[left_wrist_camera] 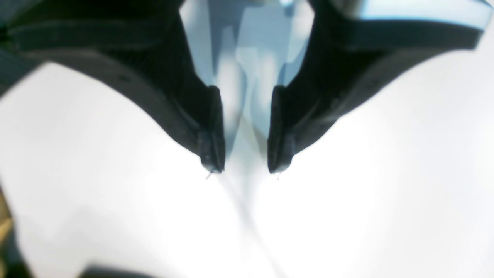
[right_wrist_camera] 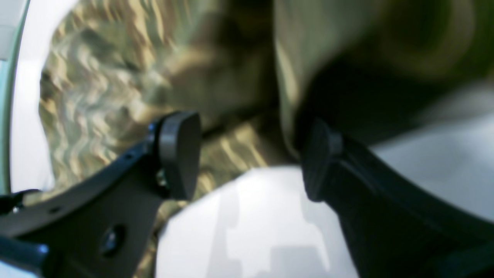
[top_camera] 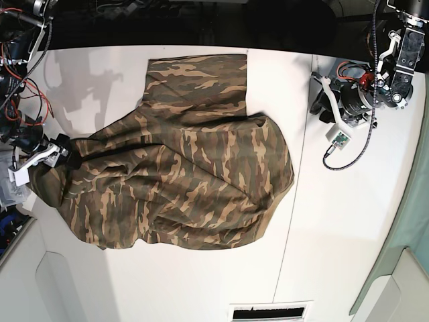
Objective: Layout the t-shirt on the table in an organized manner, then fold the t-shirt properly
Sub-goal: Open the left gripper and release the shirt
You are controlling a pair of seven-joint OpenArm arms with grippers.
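Observation:
The camouflage t-shirt (top_camera: 188, 174) lies rumpled over the left and middle of the white table (top_camera: 342, 221), one part reaching toward the far edge. My right gripper (top_camera: 67, 154) sits at the shirt's left edge. In the right wrist view this gripper (right_wrist_camera: 251, 158) is open, its pads (right_wrist_camera: 179, 154) set wide apart, with blurred shirt cloth (right_wrist_camera: 115, 88) just beyond them and a fold close to the right finger. My left gripper (top_camera: 320, 94) rests over bare table at the far right, away from the shirt. It (left_wrist_camera: 245, 166) stands open with nothing between its fingertips (left_wrist_camera: 212, 160).
A thin seam (top_camera: 295, 201) runs across the table right of the shirt. A dark slot (top_camera: 268, 312) sits at the near edge. Loose cables (top_camera: 17, 80) hang at the far left, and a wrist camera with its cable is mounted on the left arm.

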